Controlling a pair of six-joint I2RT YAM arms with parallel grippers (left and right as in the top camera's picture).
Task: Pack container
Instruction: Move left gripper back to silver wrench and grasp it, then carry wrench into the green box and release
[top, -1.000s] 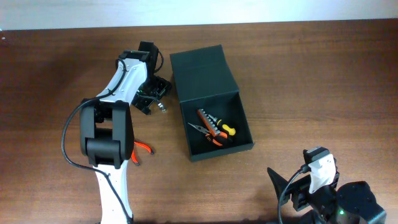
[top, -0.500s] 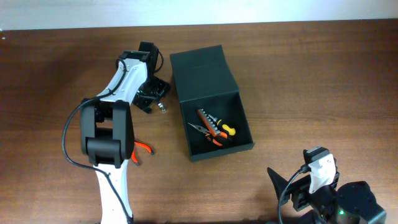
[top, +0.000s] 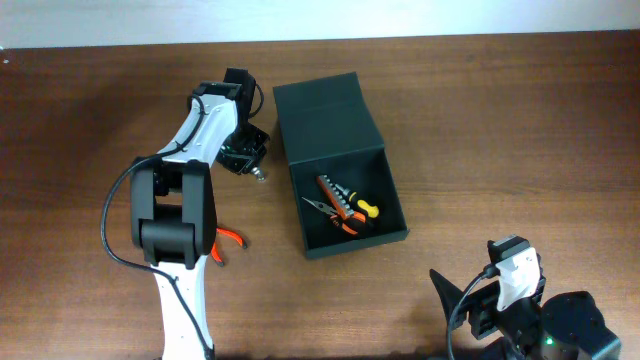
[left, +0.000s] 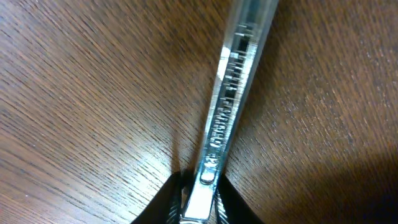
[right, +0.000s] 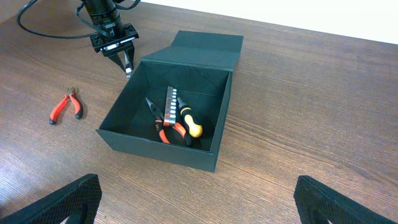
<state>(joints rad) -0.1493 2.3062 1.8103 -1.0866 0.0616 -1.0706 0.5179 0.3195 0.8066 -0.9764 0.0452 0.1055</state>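
The container (top: 345, 250) is a dark box standing open on the table, its flap lid (top: 325, 110) laid back. Inside lie orange-handled pliers (top: 340, 212) and a yellow-handled tool (top: 368, 209). Just left of the box, my left gripper (top: 250, 160) points down at the table. In the left wrist view it (left: 199, 208) is shut on one end of a long shiny metal tool (left: 233, 93) lying on the wood. My right gripper (right: 199, 199) stands wide open and holds nothing, well short of the container's near wall (right: 155, 149).
Red-handled pliers (top: 230, 238) lie on the table left of the box, beside the left arm's base (top: 175, 215). The right arm (top: 515, 290) sits at the front right corner. Bare wood lies right of the box.
My left gripper's jaws have closed from wide apart onto the metal tool. The arm itself has barely shifted. The right arm has not moved.
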